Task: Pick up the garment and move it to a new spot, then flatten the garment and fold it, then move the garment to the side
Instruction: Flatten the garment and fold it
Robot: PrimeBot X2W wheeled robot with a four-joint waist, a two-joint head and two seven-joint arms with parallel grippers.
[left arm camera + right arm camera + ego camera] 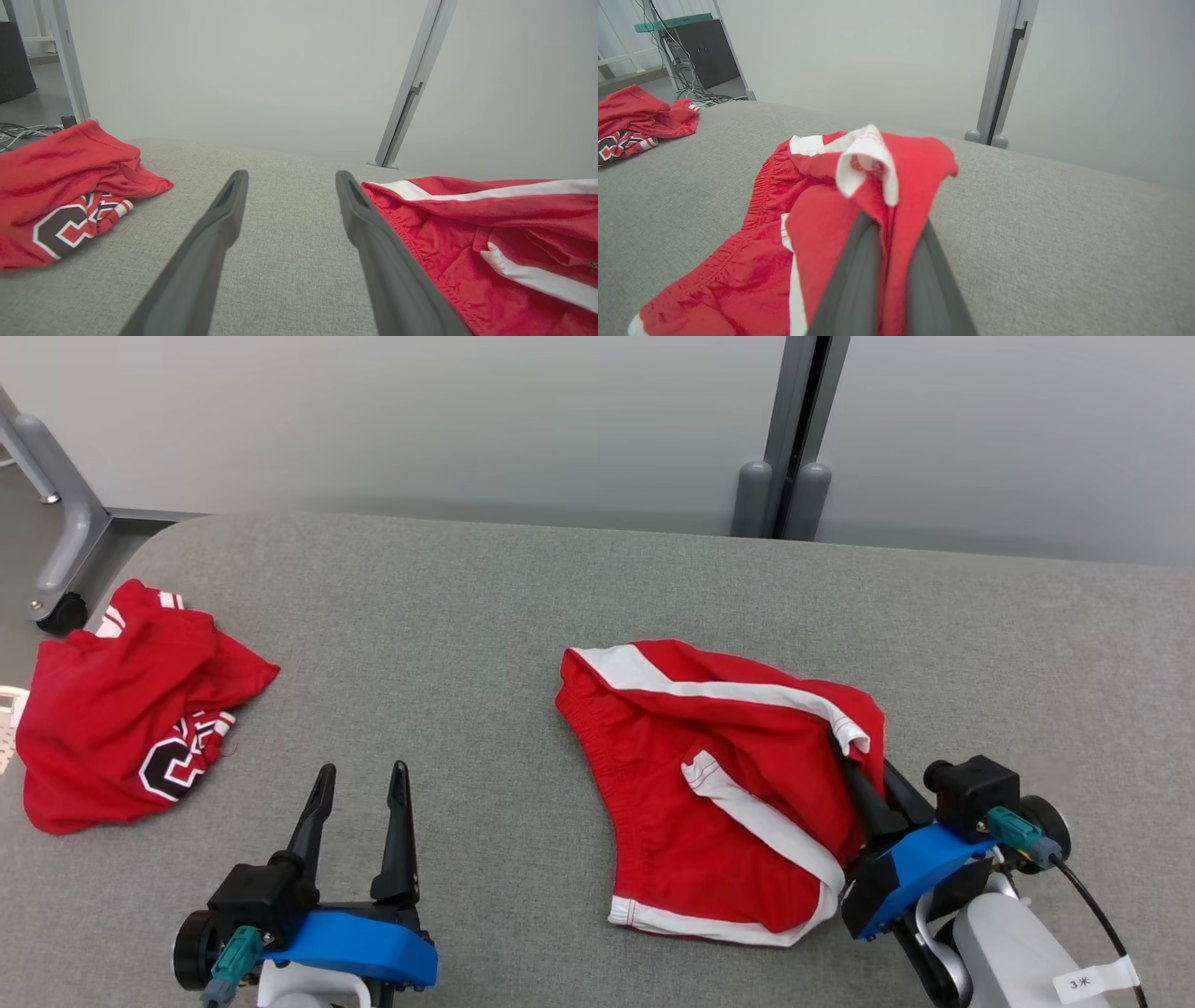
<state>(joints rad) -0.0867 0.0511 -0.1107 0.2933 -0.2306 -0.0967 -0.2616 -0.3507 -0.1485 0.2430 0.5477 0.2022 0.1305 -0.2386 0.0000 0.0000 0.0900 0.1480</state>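
Note:
The garment (709,784) is a pair of red shorts with white stripes, lying crumpled at the centre-right of the grey padded table (467,607). My right gripper (845,751) is shut on the garment's right edge, and a fold of red cloth with white trim drapes over the fingertips. In the right wrist view the garment (817,224) bunches around the closed right gripper (892,224). My left gripper (363,770) stands open at the lower left, to the left of the shorts and apart from them. In the left wrist view the garment (467,233) lies just right of the open left gripper (292,177).
A second red garment (121,709), a jersey with black and white lettering, lies heaped at the table's left edge. A grey post (784,476) stands behind the table against the pale wall. A wheeled frame leg (65,541) stands on the floor at far left.

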